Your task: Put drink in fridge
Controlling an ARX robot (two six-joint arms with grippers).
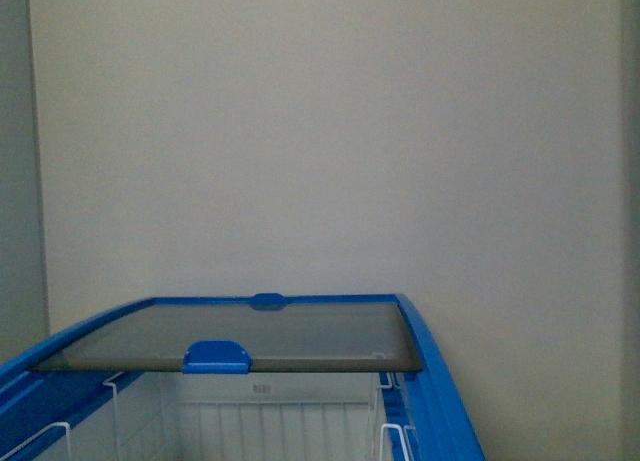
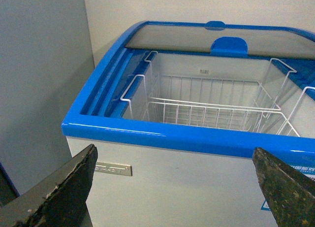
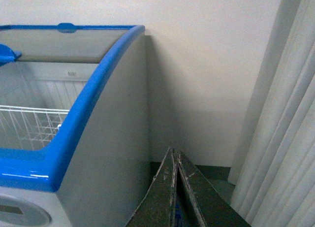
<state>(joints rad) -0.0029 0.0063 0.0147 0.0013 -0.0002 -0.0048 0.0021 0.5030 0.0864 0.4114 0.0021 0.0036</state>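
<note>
Fridge (image 2: 162, 178) white, blue rim; lid (image 1: 250, 336) greyish glass; basket (image 2: 211, 113) white wire.

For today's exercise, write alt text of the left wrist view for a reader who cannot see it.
An open white chest fridge with a blue rim fills the view, its glass lid slid to the far end and a white wire basket sitting empty inside. The left gripper is open, its two dark fingers low in front of the fridge.
</note>
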